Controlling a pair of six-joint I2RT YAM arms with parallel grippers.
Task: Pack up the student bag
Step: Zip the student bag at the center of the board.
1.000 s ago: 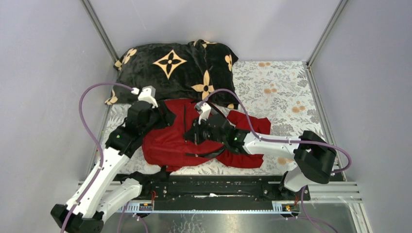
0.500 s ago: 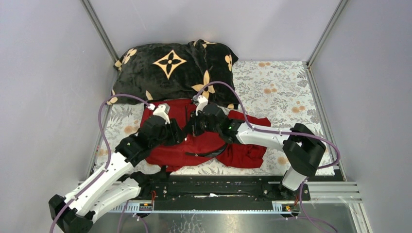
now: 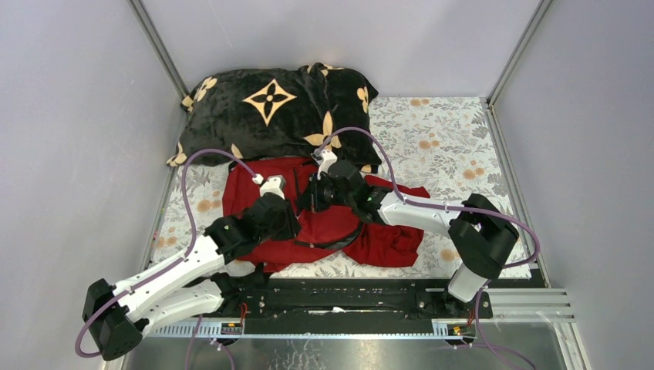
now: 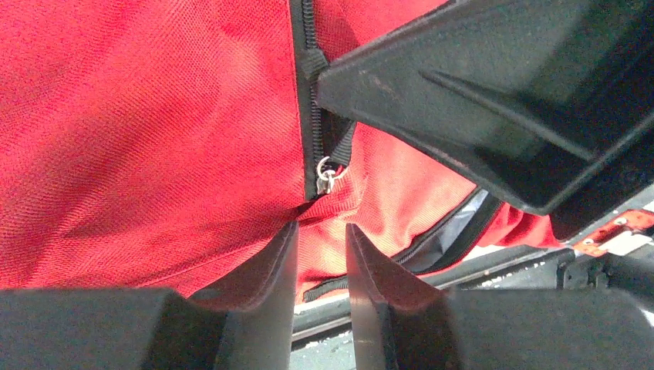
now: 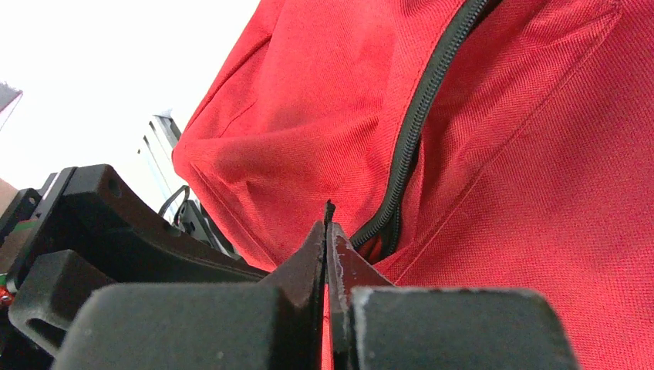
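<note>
The red student bag lies flat mid-table. My right gripper is over its middle. In the right wrist view my right gripper is shut on a thin black zipper tab, beside the black zipper line. My left gripper sits just left of it on the bag. Seen from the left wrist, my left gripper is open by a narrow gap, its tips against the red fabric just below the silver zipper pull. The right gripper's black finger looms above the pull.
A black plush blanket with tan flowers lies behind the bag, touching its far edge. A smaller dark-red cloth lies under the right arm. The floral table cover extends to the right. A black rail runs along the near edge.
My left arm swung right across the bag to meet the right gripper, and its jaws narrowed. The right gripper shifted slightly farther back, still shut.
</note>
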